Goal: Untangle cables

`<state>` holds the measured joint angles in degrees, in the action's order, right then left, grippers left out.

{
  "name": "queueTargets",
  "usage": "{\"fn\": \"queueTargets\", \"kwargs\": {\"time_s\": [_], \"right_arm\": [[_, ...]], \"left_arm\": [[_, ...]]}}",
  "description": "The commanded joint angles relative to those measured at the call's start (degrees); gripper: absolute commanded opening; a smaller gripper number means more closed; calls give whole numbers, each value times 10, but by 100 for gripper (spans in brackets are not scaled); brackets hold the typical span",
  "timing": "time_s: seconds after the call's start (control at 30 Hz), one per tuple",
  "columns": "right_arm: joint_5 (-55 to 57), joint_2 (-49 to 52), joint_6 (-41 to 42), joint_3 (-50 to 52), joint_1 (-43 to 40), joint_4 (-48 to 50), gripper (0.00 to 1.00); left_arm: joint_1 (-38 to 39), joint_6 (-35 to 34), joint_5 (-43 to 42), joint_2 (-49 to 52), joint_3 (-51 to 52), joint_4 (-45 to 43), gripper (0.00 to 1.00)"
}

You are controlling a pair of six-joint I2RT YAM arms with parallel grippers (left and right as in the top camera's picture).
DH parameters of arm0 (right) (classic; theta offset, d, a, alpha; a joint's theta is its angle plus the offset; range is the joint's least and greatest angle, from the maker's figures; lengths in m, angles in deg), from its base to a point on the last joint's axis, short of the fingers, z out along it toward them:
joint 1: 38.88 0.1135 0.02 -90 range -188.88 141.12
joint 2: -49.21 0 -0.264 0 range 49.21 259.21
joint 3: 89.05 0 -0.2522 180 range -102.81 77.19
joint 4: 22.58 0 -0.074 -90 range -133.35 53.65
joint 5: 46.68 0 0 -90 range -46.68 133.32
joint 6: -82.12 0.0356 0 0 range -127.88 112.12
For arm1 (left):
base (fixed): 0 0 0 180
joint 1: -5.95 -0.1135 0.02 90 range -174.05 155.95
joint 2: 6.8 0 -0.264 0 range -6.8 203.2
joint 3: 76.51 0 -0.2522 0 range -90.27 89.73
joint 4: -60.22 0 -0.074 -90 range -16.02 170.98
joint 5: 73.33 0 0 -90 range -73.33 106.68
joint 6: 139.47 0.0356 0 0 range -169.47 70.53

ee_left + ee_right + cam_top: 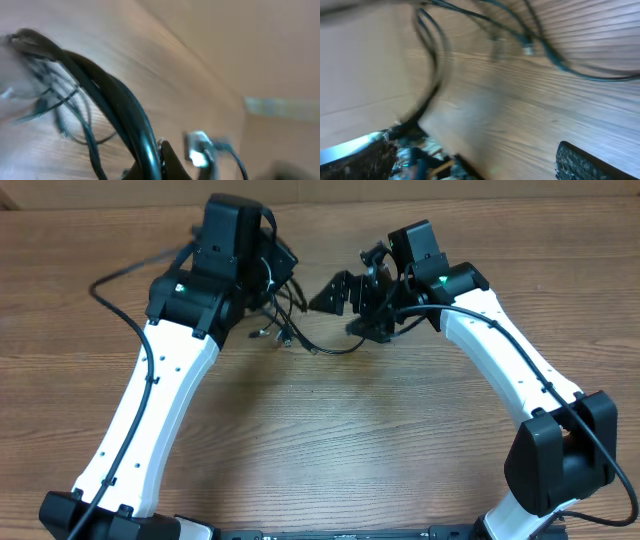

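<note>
Black cables (285, 332), blurry in both wrist views

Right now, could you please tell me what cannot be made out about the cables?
- Overhead: cables partly hidden under the left arm; crossings too small.
- Left wrist: motion blur; whether anything is gripped is unclear.
- Right wrist: plug connector blurred; type unreadable.

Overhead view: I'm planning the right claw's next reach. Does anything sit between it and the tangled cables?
Nothing visible does. Only wooden table separates the open right claw from the thin black tangled cables; one loop runs up to it.
</note>
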<state>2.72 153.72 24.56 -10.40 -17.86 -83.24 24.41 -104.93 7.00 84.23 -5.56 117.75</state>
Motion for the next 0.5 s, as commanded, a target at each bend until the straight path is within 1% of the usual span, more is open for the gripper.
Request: {"fn": "queueTargets", "kwargs": {"time_s": [0.0,0.03,0.1,0.13,0.17,0.2,0.27,0.33,0.47], "right_arm": [[41,-2,-85,2,-10,-6,100],[38,-2,-99,2,-13,-5,100],[23,-2,-126,2,-27,-5,100],[14,-2,-136,2,-31,-5,100],[-16,-2,-164,2,-40,-4,100],[-32,-2,-177,2,-45,-5,100],[-52,-2,-184,2,-56,-10,98],[-72,-2,-191,2,-62,-17,96],[-88,-2,-199,2,-57,-18,92]], "left_arm": [[-24,301,-252,-4,-11,-9,4],[-33,353,-306,-4,-11,-2,4],[-61,490,-430,-4,-11,40,4],[-71,521,-455,-4,-11,57,4],[-89,571,-483,-4,-11,87,4],[-100,600,-491,-4,-11,107,4],[-119,632,-489,-4,-11,137,4],[-140,647,-486,-4,-11,160,4],[-153,647,-483,-4,-11,168,4]]}}
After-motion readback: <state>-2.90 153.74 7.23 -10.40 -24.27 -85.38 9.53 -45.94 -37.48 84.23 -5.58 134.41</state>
